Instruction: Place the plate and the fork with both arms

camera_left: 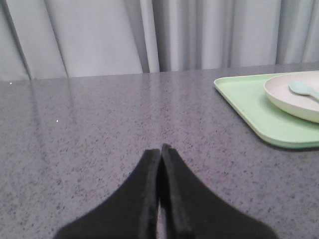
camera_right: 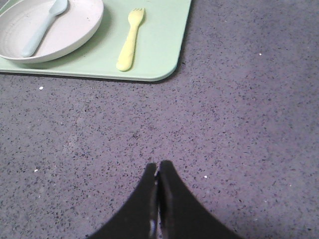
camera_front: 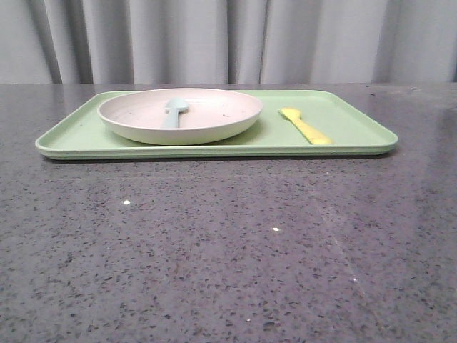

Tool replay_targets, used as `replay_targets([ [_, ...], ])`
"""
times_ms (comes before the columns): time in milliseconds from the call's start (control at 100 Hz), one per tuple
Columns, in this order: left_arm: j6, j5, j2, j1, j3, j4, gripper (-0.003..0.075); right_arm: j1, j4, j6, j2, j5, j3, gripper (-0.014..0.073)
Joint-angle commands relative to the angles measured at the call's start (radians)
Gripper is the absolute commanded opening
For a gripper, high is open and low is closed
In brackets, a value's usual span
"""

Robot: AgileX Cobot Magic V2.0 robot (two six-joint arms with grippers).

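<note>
With both my left gripper (camera_left: pixel 160 149) and right gripper (camera_right: pixel 158 167) closed and empty over the bench (camera_front: pixel 228 250), the plate (camera_front: pixel 207 128) and the fork (camera_front: pixel 305 126) beside it wait on the tray (camera_front: pixel 357 128), untouched.

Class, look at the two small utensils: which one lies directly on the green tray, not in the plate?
The yellow fork; the pale blue spoon rests inside the plate instead.

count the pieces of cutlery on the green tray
2. A pale blue spoon lies inside the plate on the tray's left half; a yellow fork lies flat on the tray to the plate's right. None seems hidden.
</note>
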Motion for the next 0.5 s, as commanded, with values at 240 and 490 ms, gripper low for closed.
replay_targets([
  [240,-0.043,-0.044,-0.033,0.016,0.013,-0.003,-0.0020,-0.003,-0.022,-0.003,0.006,-0.063,-0.022,-0.0068],
  [490,-0.045,-0.044,-0.033,0.016,0.013,-0.003,-0.0020,-0.003,-0.022,-0.003,0.006,-0.063,-0.022,-0.0068],
])
